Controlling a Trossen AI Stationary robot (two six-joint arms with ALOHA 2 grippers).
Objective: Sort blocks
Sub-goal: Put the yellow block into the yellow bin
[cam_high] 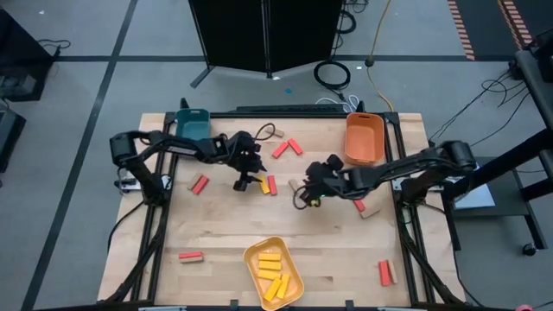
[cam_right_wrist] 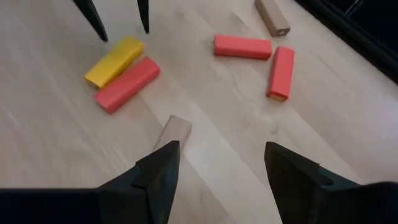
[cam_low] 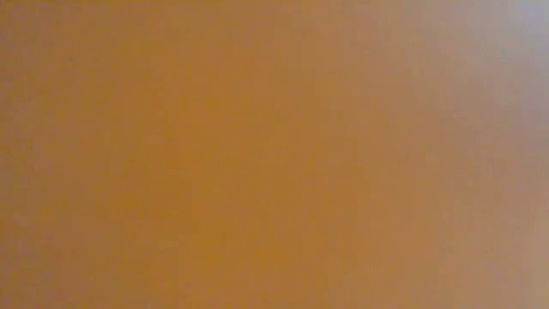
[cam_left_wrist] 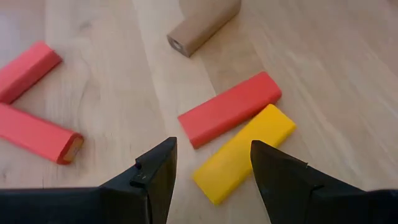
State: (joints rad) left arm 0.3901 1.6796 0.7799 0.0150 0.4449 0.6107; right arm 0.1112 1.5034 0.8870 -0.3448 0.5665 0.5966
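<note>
The left hand (cam_left_wrist: 211, 171) hovered with its fingers spread and empty just over a yellow block (cam_left_wrist: 244, 153) lying flat on the bench (cam_high: 346, 250), touching a red block (cam_left_wrist: 229, 108) along its long side. The right hand (cam_right_wrist: 217, 168), likewise open and holding nothing, hung over a tan block (cam_right_wrist: 173, 132) nearby. Other blocks lay scattered around the bench, while several yellow ones already sat in the yellow tray (cam_high: 294, 281) at the near edge. To lift the yellow block cleanly, the left hand would probably need to straddle its narrow width and descend squarely, keeping one finger from wedging onto the red neighbour. The low view showed nothing useful.
</note>
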